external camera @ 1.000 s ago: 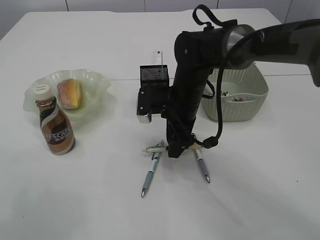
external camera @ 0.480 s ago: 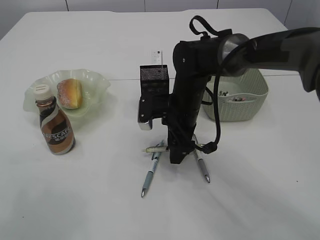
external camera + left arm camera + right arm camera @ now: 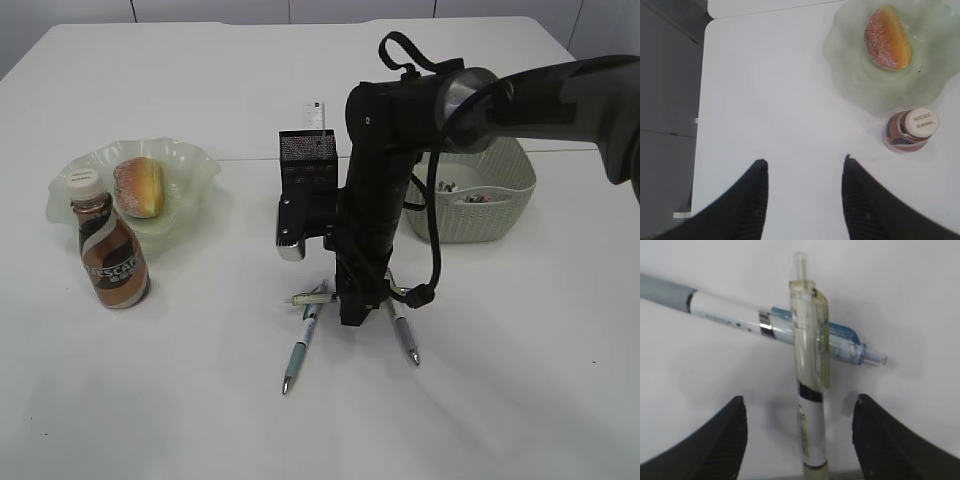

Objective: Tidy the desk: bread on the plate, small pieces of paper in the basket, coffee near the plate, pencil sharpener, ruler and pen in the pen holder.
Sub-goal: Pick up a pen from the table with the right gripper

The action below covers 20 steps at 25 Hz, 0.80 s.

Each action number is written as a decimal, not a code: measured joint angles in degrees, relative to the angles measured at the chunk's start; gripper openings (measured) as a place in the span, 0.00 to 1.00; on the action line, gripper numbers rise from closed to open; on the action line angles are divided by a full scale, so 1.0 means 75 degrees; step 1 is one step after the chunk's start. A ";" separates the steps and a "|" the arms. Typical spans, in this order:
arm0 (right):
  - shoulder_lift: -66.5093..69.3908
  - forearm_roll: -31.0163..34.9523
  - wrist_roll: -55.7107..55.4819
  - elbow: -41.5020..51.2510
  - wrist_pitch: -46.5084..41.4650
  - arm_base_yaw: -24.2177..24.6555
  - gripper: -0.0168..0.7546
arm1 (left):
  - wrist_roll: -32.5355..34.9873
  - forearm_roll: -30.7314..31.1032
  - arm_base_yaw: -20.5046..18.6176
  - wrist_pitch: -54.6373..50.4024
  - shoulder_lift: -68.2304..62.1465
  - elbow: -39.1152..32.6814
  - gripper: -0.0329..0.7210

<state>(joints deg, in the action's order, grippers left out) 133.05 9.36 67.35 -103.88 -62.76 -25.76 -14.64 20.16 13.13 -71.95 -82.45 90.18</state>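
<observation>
Exterior view: your right arm (image 3: 375, 200) stands over the pens (image 3: 303, 340) in front of the black mesh pen holder (image 3: 306, 152); bread (image 3: 139, 186) lies on the green plate (image 3: 185, 160), the Nescafé coffee bottle (image 3: 112, 255) just beside it, the basket (image 3: 500, 195) to the right.

Left wrist view: your left claw (image 3: 805, 192) hangs open above bare bench (image 3: 765, 75).

Right wrist view: your right claw (image 3: 799, 440) is open, its jaws on either side of a yellowish clear pen (image 3: 810, 390) that crosses over a blue pen (image 3: 740, 320).

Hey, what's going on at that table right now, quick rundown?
Right gripper open, fingers straddling yellowish pen. It lies across blue pen, touching. Left gripper open, empty. Bread on plate, coffee beside.
</observation>
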 joint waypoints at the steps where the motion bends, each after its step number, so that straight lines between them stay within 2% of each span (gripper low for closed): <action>1: 0.0000 0.0000 0.0000 0.0000 -0.0012 0.0000 0.65 | 0.0000 0.0000 0.0000 0.0000 0.0000 0.0000 0.51; 20: 0.0000 0.0001 0.0000 0.0000 0.0222 0.0000 0.64 | 0.0000 -0.0074 0.0000 0.0000 0.0000 0.0000 0.51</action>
<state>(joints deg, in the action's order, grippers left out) 133.05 9.36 67.35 -103.88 -61.10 -25.76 -14.64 19.61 13.13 -71.95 -82.45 90.18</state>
